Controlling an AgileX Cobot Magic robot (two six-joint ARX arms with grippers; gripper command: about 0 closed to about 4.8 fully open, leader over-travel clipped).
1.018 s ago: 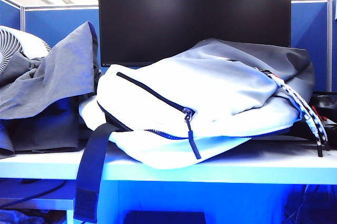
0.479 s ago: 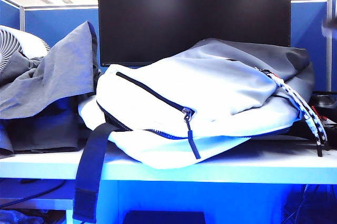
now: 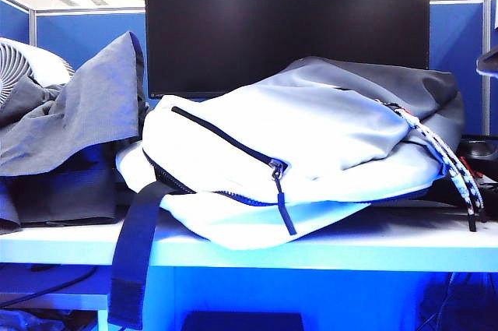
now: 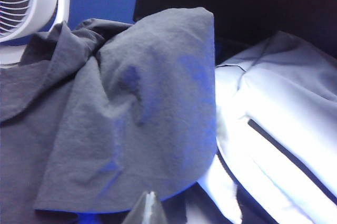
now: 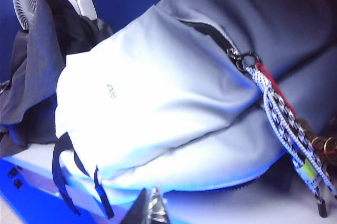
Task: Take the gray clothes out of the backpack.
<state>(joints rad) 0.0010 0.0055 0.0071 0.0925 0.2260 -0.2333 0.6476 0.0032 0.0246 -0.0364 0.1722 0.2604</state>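
Where the gray clothes lie, they are already out of the backpack, piled on the desk just beside it and leaning on a white fan. Their cloth is mid-gray, soft and finely textured, with darker folds. On the backpack, small pale letters in the right wrist view seem to read "GOLF". This bag is big and white with a dark-gray back panel, black zippers, a wide black strap hanging over the desk edge, and black-and-white cords. Behind it stands a black screen. Left gripper is pinched closed in front of the clothes, holding nothing. Right gripper is closed too, empty, near the backpack.
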